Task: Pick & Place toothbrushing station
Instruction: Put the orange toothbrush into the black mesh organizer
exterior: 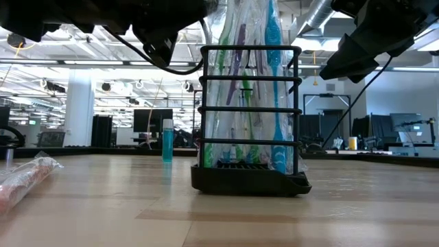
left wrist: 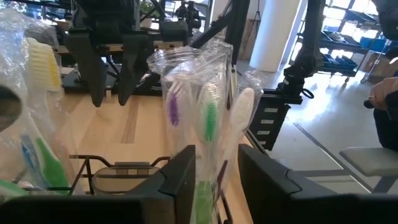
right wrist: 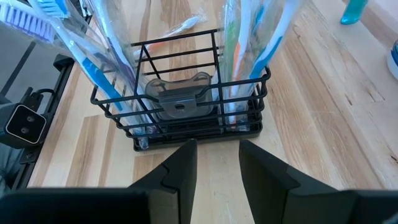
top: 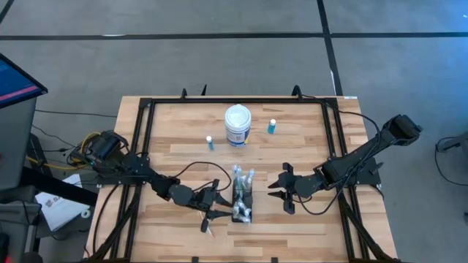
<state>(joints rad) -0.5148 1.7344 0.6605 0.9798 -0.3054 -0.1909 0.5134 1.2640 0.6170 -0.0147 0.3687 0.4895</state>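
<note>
High view: the toothbrushing station [top: 242, 202], a black wire holder, is being shown standing on the wooden bench [top: 307, 150] between the two arms, in the near half of the bench. It is being flanked by the left hand [top: 213, 204] on one side and the right hand [top: 284, 188] on the other, each just beside it.

In the left wrist view, a wrapped toothbrush [left wrist: 210, 130] is being seen between the left hand's fingers, which are standing apart. Whether the wrapper is being pinched or only framed cannot be told. The right hand's fingers are being held apart with nothing between them, pointing at the station's long side wall in the right wrist view.

As a judgement, the filling is being taken as well advanced: several wrapped brushes are already standing upright in the station, in clusters at both ends. At least one wrapped brush [top: 208, 229] is still lying loose on the bench near the left hand, so some work is being left.

Counted on the bench: one station, one white round tub [top: 238, 125] with a blue label, and two small blue bottles [top: 272, 126], one on either side of the tub. The upright brushes are overlapping too much in their clear wrappers for an exact count; at least six are being made out.
</note>
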